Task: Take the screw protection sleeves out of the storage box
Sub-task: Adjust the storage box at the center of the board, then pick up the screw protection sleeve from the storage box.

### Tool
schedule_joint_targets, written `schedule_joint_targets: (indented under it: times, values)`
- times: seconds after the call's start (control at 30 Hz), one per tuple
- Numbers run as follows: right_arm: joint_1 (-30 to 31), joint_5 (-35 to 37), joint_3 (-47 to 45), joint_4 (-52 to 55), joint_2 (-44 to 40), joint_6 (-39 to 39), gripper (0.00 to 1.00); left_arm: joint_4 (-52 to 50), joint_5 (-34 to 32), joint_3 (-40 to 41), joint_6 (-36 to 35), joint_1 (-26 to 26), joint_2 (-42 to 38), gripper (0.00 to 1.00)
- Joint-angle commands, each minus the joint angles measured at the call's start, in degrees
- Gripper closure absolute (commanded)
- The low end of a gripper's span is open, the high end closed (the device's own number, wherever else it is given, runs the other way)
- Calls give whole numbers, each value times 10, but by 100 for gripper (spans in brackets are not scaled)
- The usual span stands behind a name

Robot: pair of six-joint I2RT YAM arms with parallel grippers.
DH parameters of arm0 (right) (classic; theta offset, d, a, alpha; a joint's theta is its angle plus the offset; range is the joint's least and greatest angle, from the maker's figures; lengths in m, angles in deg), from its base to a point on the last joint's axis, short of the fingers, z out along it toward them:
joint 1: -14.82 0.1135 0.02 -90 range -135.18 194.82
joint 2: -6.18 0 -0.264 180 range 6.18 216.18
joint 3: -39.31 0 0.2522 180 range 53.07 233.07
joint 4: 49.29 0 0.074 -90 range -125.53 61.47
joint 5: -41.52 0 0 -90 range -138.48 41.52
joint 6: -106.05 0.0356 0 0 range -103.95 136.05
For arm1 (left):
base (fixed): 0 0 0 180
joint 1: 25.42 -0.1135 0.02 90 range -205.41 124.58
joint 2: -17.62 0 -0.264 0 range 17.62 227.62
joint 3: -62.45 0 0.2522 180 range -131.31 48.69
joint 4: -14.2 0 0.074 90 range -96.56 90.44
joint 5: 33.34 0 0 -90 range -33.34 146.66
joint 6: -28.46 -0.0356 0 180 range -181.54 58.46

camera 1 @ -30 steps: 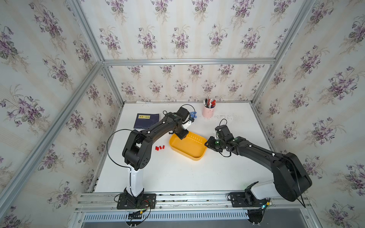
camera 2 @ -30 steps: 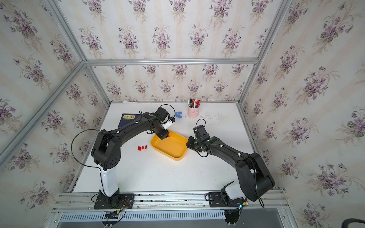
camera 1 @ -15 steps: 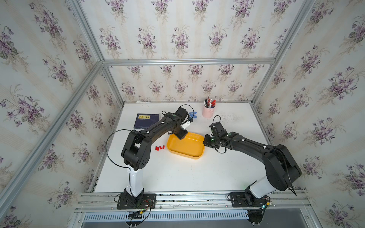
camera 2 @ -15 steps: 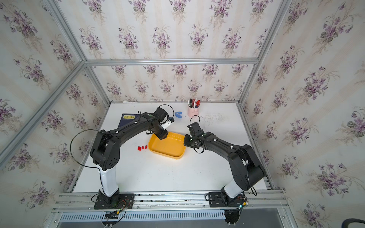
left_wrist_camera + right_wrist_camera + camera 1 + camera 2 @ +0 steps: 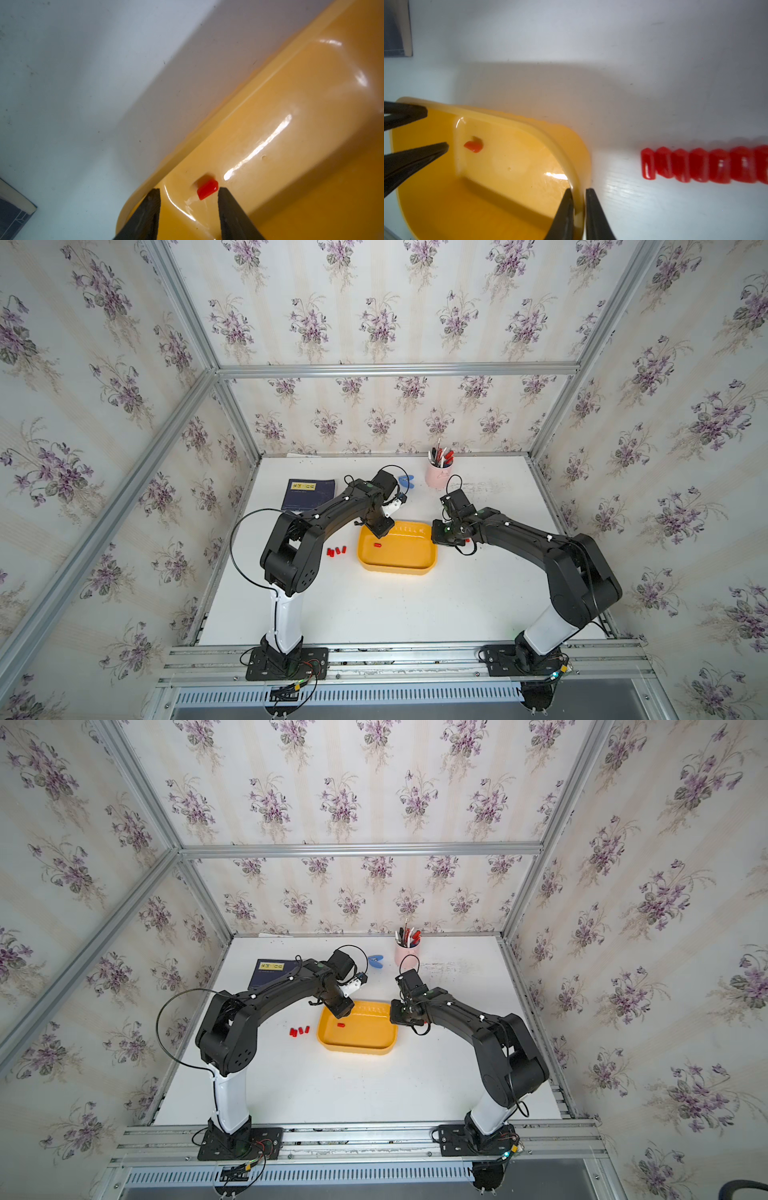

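1. Pinching the raised rim of the shallow yellow-orange plastic tray [image 5: 512, 122], the right gripper [image 5: 578, 192] has one black finger inside the wall and one outside. Only the wall separates them.
2. The tray, rectangular with rounded corners, sits flat on the white table [image 5: 374, 605] between the two arms in both top views. The right gripper is at its right end.
3. One tiny bright red plastic sleeve [image 5: 207, 189], a short cap, lies on its side on the tray floor, in the left part.
4. The left gripper [image 5: 189, 190] hangs over that part with its jaws spread apart, holding nothing. In the left wrist view the sleeve shows in the gap between the two black fingertips, nearer one of them; whether it touches that one I cannot tell.
5. Four red sleeves [image 5: 336, 551] lie in a short line on the table just beside the tray's left side, outside it.
6. A longer row of red sleeves [image 5: 704, 164], side by side and touching, lies on the table beyond the tray's right end. The picture edge cuts off its far end.
7. Towards the back of the table are a small pink cylindrical cup [image 5: 435, 479] of pens, a small blue object [image 5: 406, 481] and a dark blue booklet [image 5: 308, 492].
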Motion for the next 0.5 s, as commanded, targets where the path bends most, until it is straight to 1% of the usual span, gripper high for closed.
schedule_joint_targets:
  times: [0.0, 0.13, 0.47]
  values:
    - [-1, -3, 8, 24, 4, -28, 83, -18, 26, 11, -30, 2, -4, 50]
    - [-4, -11, 12, 28, 10, -37, 82, -18, 35, 21, -44, 4, -7, 49]
    - [-5, -12, 22, 33, 17, -49, 82, -8, 14, 26, -60, 26, 20, 49]
